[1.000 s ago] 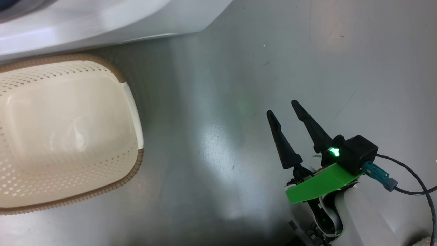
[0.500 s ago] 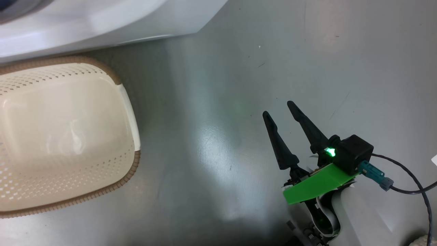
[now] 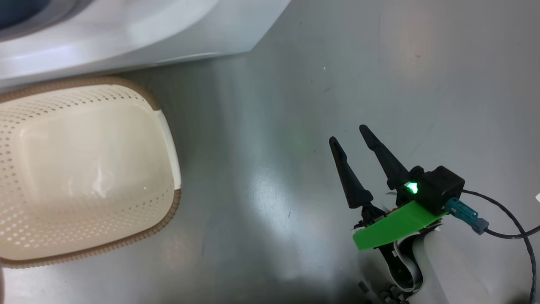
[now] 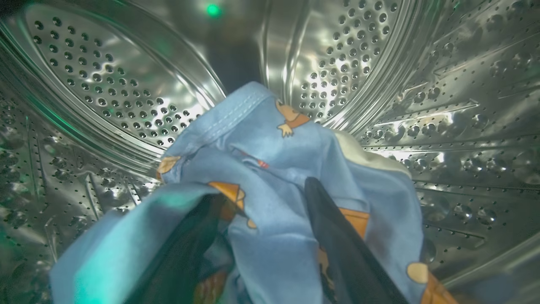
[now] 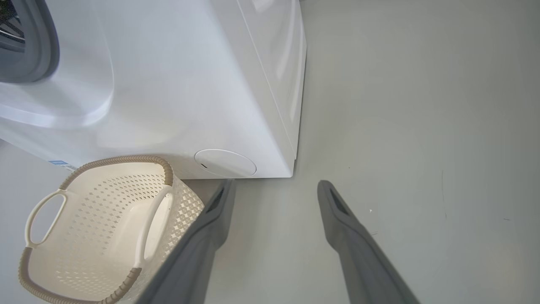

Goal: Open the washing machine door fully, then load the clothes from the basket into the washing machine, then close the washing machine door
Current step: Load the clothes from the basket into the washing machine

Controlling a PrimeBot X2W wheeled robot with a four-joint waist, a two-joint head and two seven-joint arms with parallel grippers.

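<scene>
— Where are the clothes [image 4: 274,147]?

— Inside the washer [image 5: 190,84], heaped on the low curve of the drum [image 4: 105,84]. Light blue cloth with orange prints lies on top. A cream piece [image 4: 367,158] peeks out behind it on the right.

— Can you see the whole heap?

— No. Its lower part runs off the bottom edge and sits behind two dark, blurred fingers [image 4: 350,253]. The back of the drum is bright enough to read, apart from a dark patch with a green glint [image 4: 213,9].

— The left gripper [image 4: 261,190]?

— It reaches into the drum, pointing at the heap. The jaws are spread wide and released. Blue cloth lies between them and drapes over one fingertip, while the other tip stands clear in front of the cloth.

— The basket [image 3: 168,211]?

— On the floor [image 3: 295,105], just beside the foot of the washer's front and short of its corner. I cannot tell whether the two touch. The head view cuts off its left part, but its perforated walls and glossy bottom show.

— And the right gripper [image 3: 348,133]?

— It hovers over the floor past that corner, well apart from the basket, with its fingers slanting forward. The jaws are released and wide apart. The pale forearm [image 3: 447,270] comes in from the lower right corner and is cut off there. A green plate [image 3: 396,226] and a black cable [image 3: 510,219] sit at the wrist. Its height above the floor is hard to judge.
</scene>
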